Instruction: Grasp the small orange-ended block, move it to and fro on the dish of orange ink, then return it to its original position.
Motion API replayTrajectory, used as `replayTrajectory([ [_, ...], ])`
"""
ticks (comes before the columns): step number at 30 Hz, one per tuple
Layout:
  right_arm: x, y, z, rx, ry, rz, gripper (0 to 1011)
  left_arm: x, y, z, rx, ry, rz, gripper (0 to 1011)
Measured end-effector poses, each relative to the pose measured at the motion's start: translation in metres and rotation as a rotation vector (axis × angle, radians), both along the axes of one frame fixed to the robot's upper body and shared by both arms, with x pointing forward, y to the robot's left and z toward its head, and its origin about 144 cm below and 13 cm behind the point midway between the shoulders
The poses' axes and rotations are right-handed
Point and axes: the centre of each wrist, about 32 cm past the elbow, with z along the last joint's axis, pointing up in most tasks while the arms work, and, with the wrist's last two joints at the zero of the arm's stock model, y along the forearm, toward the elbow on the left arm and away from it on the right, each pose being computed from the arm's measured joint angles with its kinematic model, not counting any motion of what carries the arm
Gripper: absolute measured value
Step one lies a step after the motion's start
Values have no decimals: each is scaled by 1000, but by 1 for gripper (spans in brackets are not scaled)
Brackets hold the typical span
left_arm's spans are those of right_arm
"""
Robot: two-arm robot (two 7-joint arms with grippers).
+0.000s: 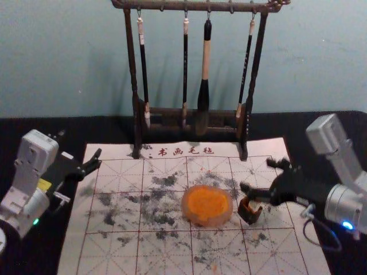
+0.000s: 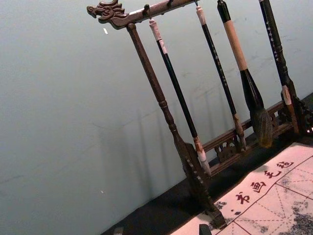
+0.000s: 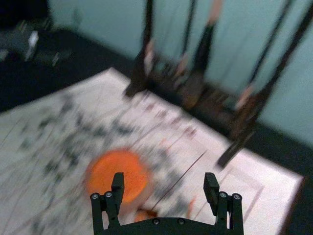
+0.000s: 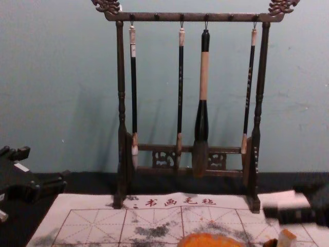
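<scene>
My right gripper point(image 1: 256, 175) reaches in from the right over the mat, open, with nothing between its fingers. Just below its lower finger, a dark holder-like piece with orange marks point(image 1: 250, 213) sits beside the orange ink dish point(image 1: 207, 205). In the chest view the pale block point(image 4: 287, 237) stands by that dark piece, under the blurred right arm. The right wrist view has the open gripper point(image 3: 164, 183), the dish point(image 3: 120, 174) past one finger, and an orange-and-dark bit point(image 3: 145, 214) partly hidden by the gripper's base. My left gripper point(image 1: 80, 150) idles open at the left.
A dark wooden rack point(image 1: 137, 114) with hanging brushes point(image 4: 204, 77) stands at the mat's back edge. The ink-stained calligraphy mat point(image 1: 109, 246) lies on a black table point(image 1: 34, 123). A cable point(image 1: 318, 245) loops under the right arm.
</scene>
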Motion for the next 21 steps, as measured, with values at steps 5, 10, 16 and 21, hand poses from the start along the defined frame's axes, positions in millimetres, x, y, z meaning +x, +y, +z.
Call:
replayTrajectory([
  [5,-5,4,3,53,-162,-129,1002,0,0,0,0,0,0,1001],
  [10,-13,3,-5,17,-264,-245,1002,0,0,0,0,0,0,1001],
  [16,-28,6,-39,-77,-305,-408,1002,0,0,0,0,0,0,1001],
  [21,-36,9,-68,-108,-284,-483,1002,0,0,0,0,0,0,1001],
])
